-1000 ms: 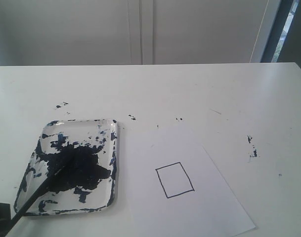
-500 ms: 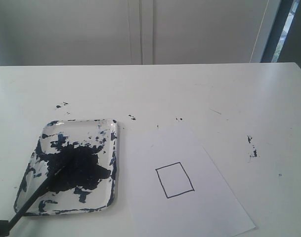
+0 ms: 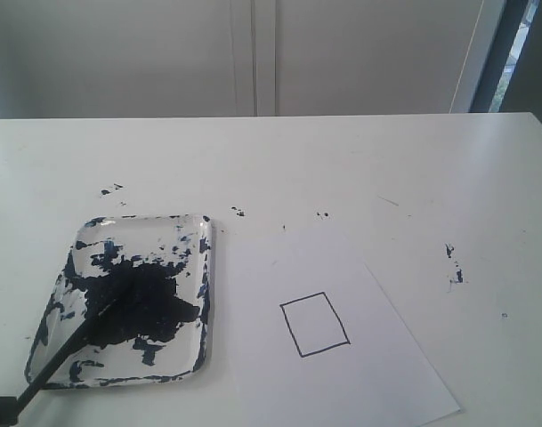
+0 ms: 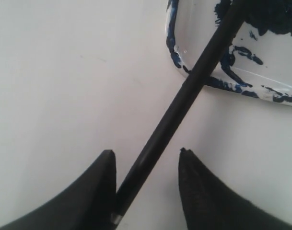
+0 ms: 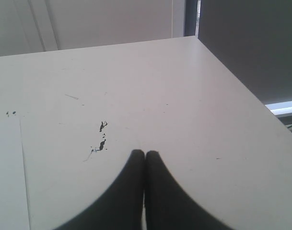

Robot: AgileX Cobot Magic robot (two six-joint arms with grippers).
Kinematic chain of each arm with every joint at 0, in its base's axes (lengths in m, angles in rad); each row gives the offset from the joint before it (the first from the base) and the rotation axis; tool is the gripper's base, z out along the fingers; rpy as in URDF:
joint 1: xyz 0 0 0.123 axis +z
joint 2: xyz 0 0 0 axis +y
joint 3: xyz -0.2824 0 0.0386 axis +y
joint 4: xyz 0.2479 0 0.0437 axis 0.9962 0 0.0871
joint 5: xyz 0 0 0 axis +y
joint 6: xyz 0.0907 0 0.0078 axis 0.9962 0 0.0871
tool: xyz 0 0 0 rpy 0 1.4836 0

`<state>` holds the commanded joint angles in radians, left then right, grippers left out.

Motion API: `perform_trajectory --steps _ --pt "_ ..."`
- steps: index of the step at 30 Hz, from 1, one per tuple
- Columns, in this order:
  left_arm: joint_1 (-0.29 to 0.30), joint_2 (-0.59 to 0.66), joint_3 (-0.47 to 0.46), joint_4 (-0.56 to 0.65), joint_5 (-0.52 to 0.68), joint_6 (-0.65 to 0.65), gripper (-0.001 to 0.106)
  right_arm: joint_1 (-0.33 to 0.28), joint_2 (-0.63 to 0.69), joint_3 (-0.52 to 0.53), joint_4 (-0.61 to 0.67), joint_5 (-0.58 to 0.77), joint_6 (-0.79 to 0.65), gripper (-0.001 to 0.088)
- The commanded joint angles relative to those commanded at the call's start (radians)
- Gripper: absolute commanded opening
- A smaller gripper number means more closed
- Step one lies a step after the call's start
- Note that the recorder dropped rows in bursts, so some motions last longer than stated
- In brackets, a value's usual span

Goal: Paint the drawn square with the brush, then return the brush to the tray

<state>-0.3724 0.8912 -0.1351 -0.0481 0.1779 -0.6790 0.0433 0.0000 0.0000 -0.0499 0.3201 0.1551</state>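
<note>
The brush (image 3: 70,342) lies slanted, its tip in the paint and its handle leaning over the near corner of the tray (image 3: 146,218), out toward the table edge. The left gripper (image 4: 146,152) stands open astride the handle, which sits close against one finger and apart from the other. The square (image 3: 314,324) is blank inside, so I take the step in hand to be the pick-up. I'd centre the jaws on the handle first and close squarely across it. Then lift the tip clear of the rim before swinging over, so no paint drags across the paper (image 3: 342,374). The right gripper (image 5: 145,153) is closed on nothing, over the table beyond the paper.
</note>
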Motion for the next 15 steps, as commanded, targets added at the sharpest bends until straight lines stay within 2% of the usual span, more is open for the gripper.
perform_trajectory --steps 7,13,15 --pt "0.0 0.0 0.004 -0.006 0.001 0.0 0.046 0.0 0.0 0.0 0.0 0.0 0.0 0.0" --pt "0.0 0.0 0.038 -0.006 -0.011 0.006 0.027 0.0 0.0 0.0 0.0 0.0 0.0 0.0" --pt "0.0 0.0 0.042 -0.003 -0.027 0.008 0.024 0.0 0.0 0.0 0.0 0.0 0.0 0.0"
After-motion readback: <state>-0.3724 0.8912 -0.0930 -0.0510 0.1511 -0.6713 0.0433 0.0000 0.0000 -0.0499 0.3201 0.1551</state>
